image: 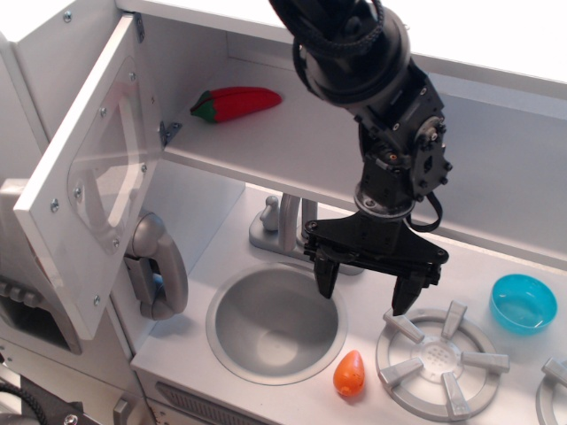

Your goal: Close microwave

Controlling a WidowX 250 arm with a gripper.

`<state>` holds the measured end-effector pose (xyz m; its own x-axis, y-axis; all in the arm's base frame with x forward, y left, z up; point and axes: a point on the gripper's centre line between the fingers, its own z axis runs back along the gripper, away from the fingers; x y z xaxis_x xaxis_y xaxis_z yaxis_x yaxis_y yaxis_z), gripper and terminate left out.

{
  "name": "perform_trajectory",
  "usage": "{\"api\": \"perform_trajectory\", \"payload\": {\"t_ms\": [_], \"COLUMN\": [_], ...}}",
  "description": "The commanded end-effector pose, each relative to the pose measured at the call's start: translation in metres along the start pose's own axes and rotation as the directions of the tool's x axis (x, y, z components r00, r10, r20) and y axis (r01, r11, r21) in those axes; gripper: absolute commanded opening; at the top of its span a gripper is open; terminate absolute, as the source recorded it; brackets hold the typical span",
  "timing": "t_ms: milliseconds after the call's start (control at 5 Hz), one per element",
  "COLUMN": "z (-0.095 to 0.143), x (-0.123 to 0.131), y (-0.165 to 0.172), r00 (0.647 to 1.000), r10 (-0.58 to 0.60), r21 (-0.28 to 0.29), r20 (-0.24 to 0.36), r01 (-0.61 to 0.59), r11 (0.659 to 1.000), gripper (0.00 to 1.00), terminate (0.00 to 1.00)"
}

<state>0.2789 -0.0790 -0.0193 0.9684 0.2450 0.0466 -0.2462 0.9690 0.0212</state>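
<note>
The microwave door (84, 190), a white panel with a clear square window, stands swung wide open at the left, hinged by a metal bracket (168, 131) at the microwave's left end. Its bar handle shows faintly through the window. The microwave's grey-white body (27, 53) is right of the door's hinge, its inside open to view. My gripper (364, 297) is open and empty, pointing down above the counter between the sink (276, 323) and the burner (440, 359), well right of the door.
A grey toy phone handset (155, 266) hangs just below the door. A red chili pepper (235, 104) lies in the microwave. A faucet (279, 226) stands behind the sink. An orange toy (349, 374) and a blue bowl (523, 303) sit on the counter.
</note>
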Motion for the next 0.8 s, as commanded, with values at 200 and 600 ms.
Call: {"api": "perform_trajectory", "payload": {"t_ms": [200, 600], "z": [0.039, 0.124], "x": [-0.004, -0.024], "y": [0.013, 0.049], "r00": [0.997, 1.000], "r10": [0.016, 0.002], "r21": [-0.023, -0.111], "r20": [0.075, 0.020], "r01": [-0.014, 0.000], "r11": [1.000, 0.994], "gripper": [1.00, 1.00], "terminate": [0.00, 0.00]}}
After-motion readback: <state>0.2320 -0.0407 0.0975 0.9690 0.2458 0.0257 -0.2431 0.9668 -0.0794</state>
